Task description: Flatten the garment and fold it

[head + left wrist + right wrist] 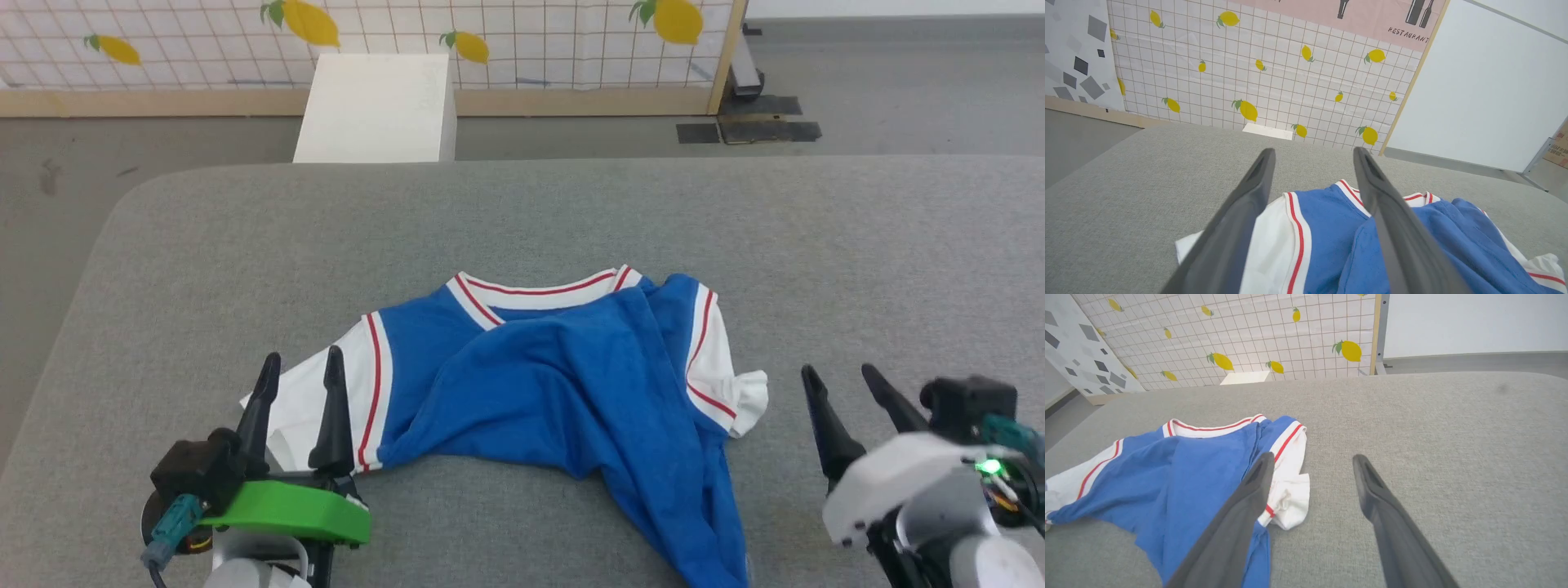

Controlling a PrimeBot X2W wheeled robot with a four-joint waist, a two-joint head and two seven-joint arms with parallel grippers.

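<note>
The garment [563, 384] is a bright blue jersey with white sleeves and red-striped white trim, lying crumpled on the grey table [522, 220]. Its collar faces the far side and a blue fold trails toward the near edge. No number or letters show. My left gripper [300, 365] is open above the jersey's white left sleeve [1274, 241], holding nothing. My right gripper [841, 376] is open over bare table, just right of the white right sleeve [1290, 498]. The jersey [1180, 473] fills the left half of the right wrist view.
A white box [380, 106] stands on the floor beyond the table's far edge. Behind it runs a lemon-patterned grid wall panel [522, 41]. Dark plates and a frame foot [747, 122] lie on the floor at the back right. Bare grey table spreads right of the jersey.
</note>
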